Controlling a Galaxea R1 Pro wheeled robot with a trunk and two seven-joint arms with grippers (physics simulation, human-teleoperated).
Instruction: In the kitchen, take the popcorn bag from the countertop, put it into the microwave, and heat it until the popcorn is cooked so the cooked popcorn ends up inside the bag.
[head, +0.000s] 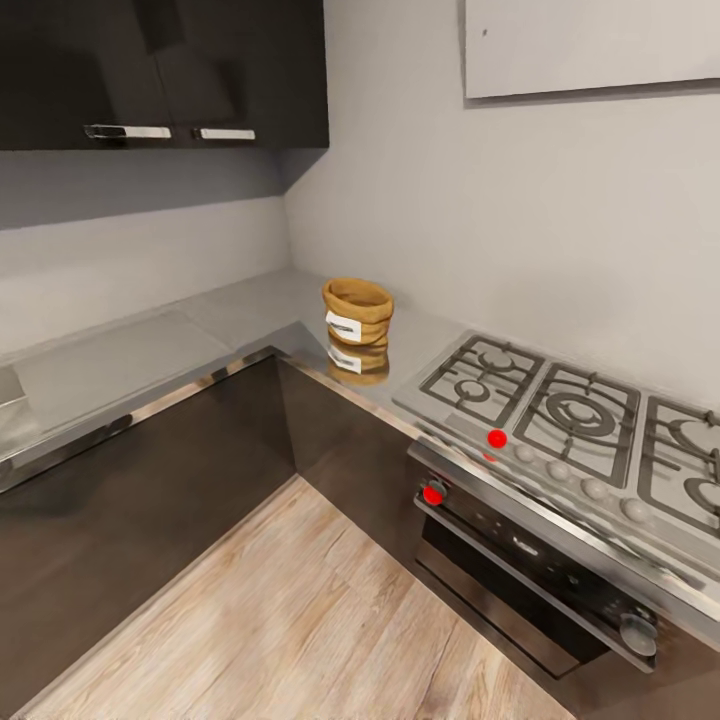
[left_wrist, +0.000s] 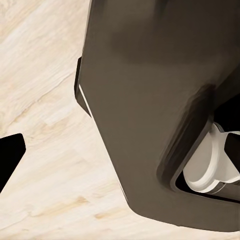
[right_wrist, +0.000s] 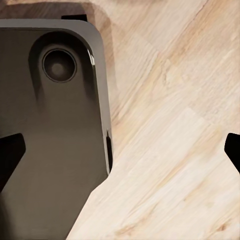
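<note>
Both arms hang low beside the robot's dark base (right_wrist: 50, 150), wrist cameras aimed down at the wood floor (right_wrist: 170, 125). Right gripper (right_wrist: 120, 150): dark fingertips at opposite edges of the frame, spread wide, nothing between them, so released. Left gripper: both dark fingertips (left_wrist: 10, 155) visible at opposite edges of the frame, spread wide, so open. Neither claw is near the target. The popcorn bag (head: 357, 312) stands upright on the countertop (head: 200, 330) in the corner, well above and ahead of both claws, just beside the gas hob (head: 570, 420), mirrored in the glossy surface. Judgement: approach phase, grasp not begun. To do it well, drive closer and square the trunk to the corner before raising an arm; come at the bag from the open cabinet side, away from the hob grates, and pinch the rolled rim without tipping the sack. Bag mouth is open; its contents are not discernible from this angle. The oven (head: 530, 570) below the hob is closed.
</note>
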